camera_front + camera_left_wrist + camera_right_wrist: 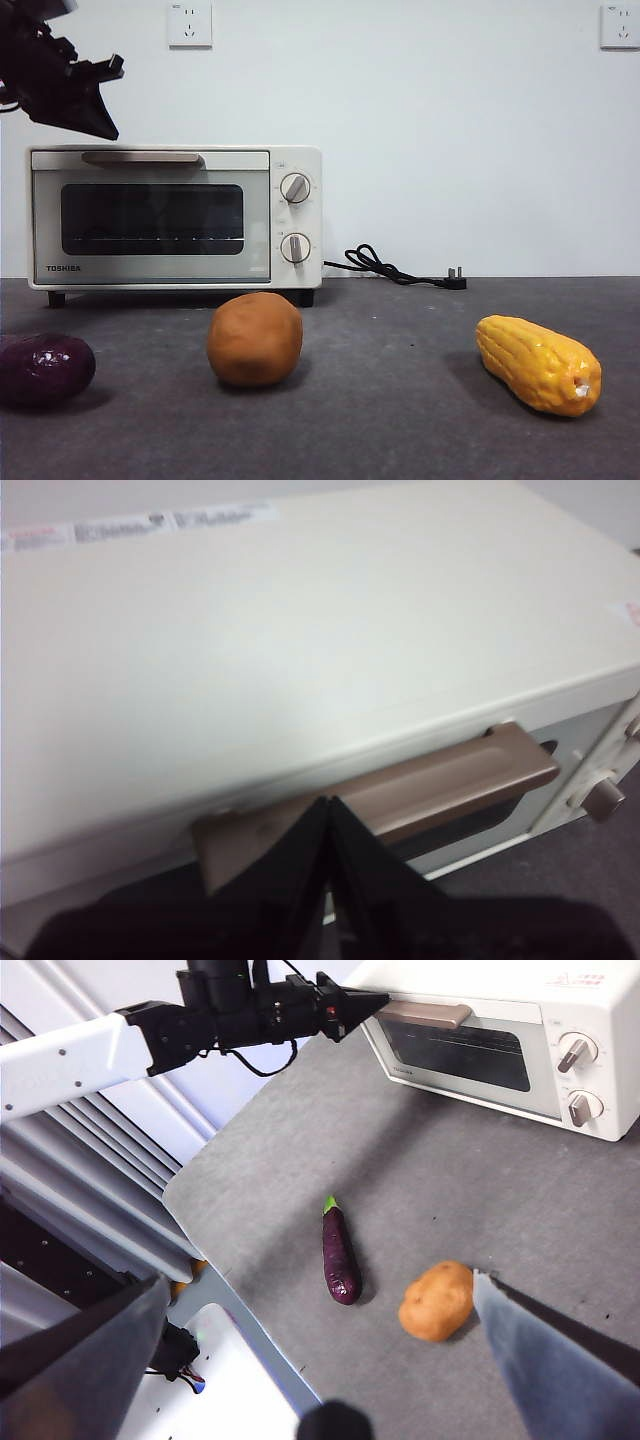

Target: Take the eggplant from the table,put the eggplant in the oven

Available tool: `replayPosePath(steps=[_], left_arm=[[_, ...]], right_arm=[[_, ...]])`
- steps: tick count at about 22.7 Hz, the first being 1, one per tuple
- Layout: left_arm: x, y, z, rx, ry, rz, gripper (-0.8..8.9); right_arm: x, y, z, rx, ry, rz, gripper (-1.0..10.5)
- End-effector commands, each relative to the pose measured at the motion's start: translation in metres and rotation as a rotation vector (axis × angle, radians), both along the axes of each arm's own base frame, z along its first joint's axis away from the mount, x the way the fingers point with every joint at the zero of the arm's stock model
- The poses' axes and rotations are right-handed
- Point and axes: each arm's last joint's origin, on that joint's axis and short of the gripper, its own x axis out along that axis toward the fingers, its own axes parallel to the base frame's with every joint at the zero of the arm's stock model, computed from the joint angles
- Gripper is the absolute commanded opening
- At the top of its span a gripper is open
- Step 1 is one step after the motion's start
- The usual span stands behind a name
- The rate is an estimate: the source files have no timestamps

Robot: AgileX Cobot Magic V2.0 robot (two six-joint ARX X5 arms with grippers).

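The left tool (372, 1002), jaws closed and empty, hovers at the oven (175, 215) handle (400, 795). The right tool (320, 1360) hangs wide open high and well off to the side of the eggplant (340, 1255) on the table (400, 400).

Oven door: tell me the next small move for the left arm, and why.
Probably ease the left gripper down and forward onto the handle to pull the door open. The oven is closed, the shut jaws sit just short of the handle, and the eggplant lies untouched on the table, with the open right gripper well off to its side.

eggplant (42, 369) cut by frame edge
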Motion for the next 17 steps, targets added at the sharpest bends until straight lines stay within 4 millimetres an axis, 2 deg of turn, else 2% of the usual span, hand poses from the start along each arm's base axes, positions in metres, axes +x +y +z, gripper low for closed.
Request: replayPosePath(steps=[1, 10, 17], left_arm=[[0.005, 0.001, -0.005, 0.016, -0.003, -0.004, -0.06], [0.013, 0.001, -0.021, 0.025, 0.036, -0.009, -0.06], [0.008, 0.0, -0.031, 0.02, 0.15, -0.018, -0.06]], right_arm=[[0.0, 0.0, 0.001, -0.002, -0.01, 0.009, 5.7], [-0.001, 0.0, 0.0, -0.005, 0.0, 0.009, 5.7], [0.0, 0.0, -0.001, -0.01, 0.003, 0.011, 5.7]])
